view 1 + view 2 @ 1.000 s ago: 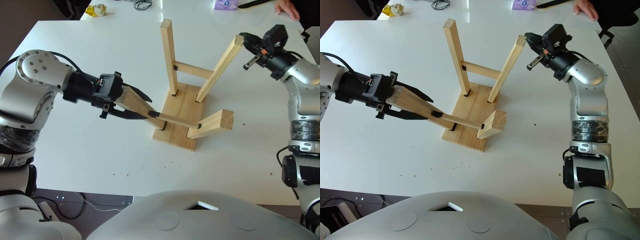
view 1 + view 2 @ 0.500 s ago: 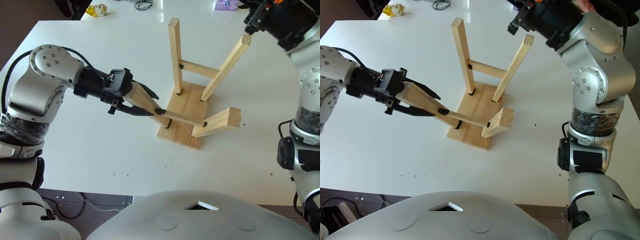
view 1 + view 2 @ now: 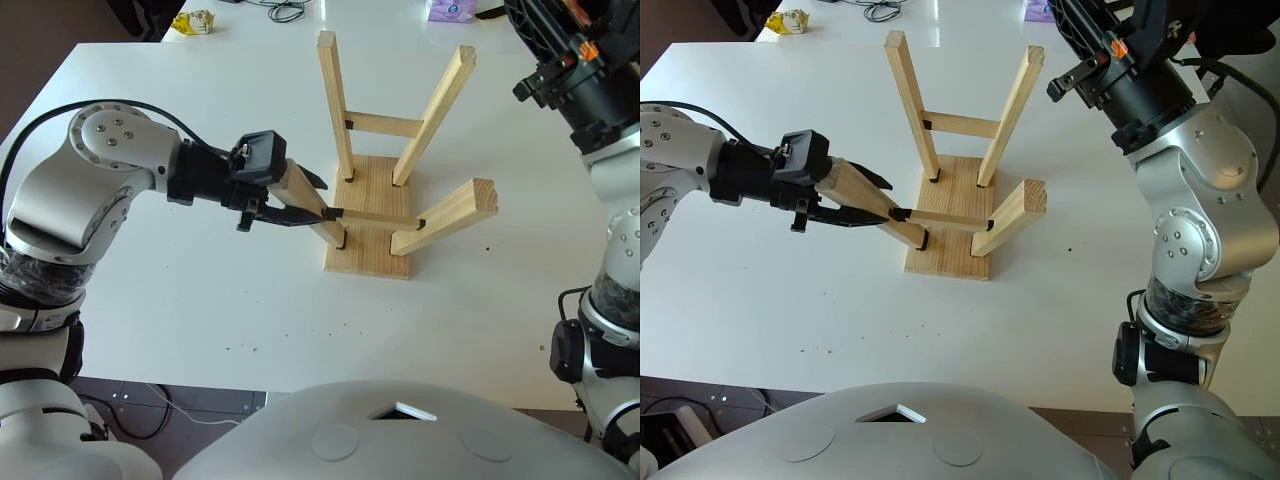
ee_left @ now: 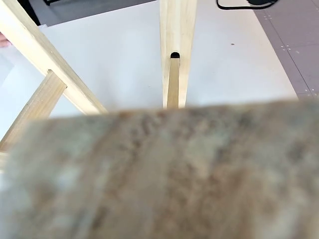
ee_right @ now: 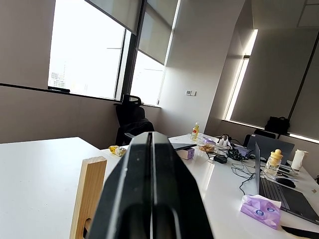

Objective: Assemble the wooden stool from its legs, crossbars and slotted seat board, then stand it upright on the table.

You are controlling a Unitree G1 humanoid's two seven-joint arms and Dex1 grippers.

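Stool [image 3: 375, 215]: upside down on the white table [image 3: 180, 300], its seat board [image 3: 370, 255] lying flat and its legs pointing up.
Left gripper [image 3: 318, 203]: left of the seat board, clamped shut around the near-left leg [image 3: 330, 228], with dark fingers [image 3: 300, 218] above and below the wood.
Near-left leg axis: slants from the board's near-left corner up and leftward into the gripper.
Near crossbar [image 3: 378, 215]: roughly level over the board, joining both near legs.
Near-right leg [image 3: 445, 213]: slants up past the board's right edge.
Far-left leg [image 3: 334, 105], far-right leg [image 3: 433, 115]: roughly upright at the board's far end, slightly splayed, joined by the far crossbar [image 3: 385, 125].
Left wrist view: held leg as blurred wood close up, and beyond it the crossbar's end seated in a dark slot.
Right gripper [image 5: 152, 137]: high beyond the board's far-right corner, apart from the stool. The right wrist view shows its fingers pressed together with nothing held, and a leg top [image 5: 89, 194] beside them.
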